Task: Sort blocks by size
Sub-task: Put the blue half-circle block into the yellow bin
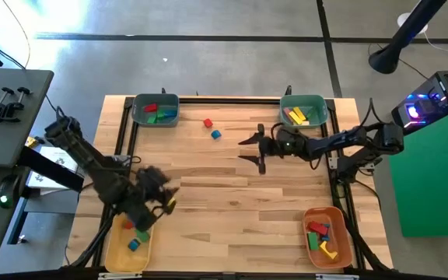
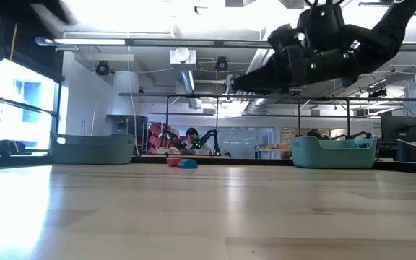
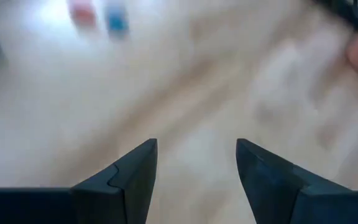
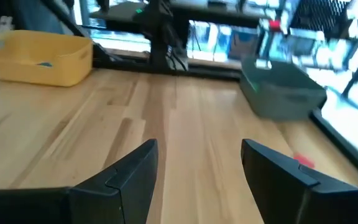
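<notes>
Wooden counter [image 1: 232, 194], four bins at its corners. Teal bin [image 1: 155, 109] far left holds red and green blocks; second teal bin [image 1: 303, 110] far right holds yellow and green ones, a yellow bar lying diagonal. Orange bin [image 1: 327, 236] near right: red, green, blue, yellow blocks piled, long axes mixed. Yellow bin [image 1: 128, 245] near left: a few small blocks, blue one visible.

Left gripper [image 1: 164, 201] high over bare counter, beyond yellow bin toward counter centre, jaws spread, empty. Right gripper [image 1: 253, 149] beside far-right teal bin, jaws spread, empty, pointing toward counter centre.

Loose on counter: small red cube [image 1: 208, 123] and blue cube [image 1: 215, 134], close together, between the teal bins. Too small to read orientation.
</notes>
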Robot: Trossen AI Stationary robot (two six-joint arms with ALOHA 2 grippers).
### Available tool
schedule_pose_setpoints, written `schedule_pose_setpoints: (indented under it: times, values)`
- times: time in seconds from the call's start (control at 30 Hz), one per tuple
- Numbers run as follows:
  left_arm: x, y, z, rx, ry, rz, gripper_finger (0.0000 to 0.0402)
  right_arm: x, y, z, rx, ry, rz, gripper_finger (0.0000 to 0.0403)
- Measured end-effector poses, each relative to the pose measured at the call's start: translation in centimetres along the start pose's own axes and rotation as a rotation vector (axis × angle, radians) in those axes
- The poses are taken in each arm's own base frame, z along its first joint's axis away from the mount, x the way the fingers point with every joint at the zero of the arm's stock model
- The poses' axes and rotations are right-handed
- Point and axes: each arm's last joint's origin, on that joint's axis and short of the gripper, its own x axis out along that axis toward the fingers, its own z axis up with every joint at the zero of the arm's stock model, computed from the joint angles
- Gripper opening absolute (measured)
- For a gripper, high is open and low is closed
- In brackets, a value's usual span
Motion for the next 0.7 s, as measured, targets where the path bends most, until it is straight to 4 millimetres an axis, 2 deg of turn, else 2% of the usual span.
schedule_pose_setpoints:
  times: [0.1,0.2,0.47,0.6,0.7]
  values:
    - [1.3,0.3,1.7,0.122,-0.203,0.083,0.0202,-0.1,-0.5,-0.4,0.091,0.033,-0.017,0.0227]
    - [3.1,1.3,3.1,0.177,-0.314,0.206,0.0202,-0.1,-0.7,-0.5,0.152,0.041,-0.029,0.0227]
    - [9.5,4.8,5.3,0.188,-0.322,0.451,0.0202,0.1,0.6,-0.3,0.235,0.043,-0.010,0.0227]
    - [13.2,5.8,6.9,0.198,-0.295,0.403,0.0202,0.2,1.6,-0.3,0.258,0.055,0.024,0.0227]
    - [15.7,6.2,9.1,0.213,-0.280,0.229,0.0202,0.3,2.3,-0.3,0.268,0.071,0.050,0.0227]
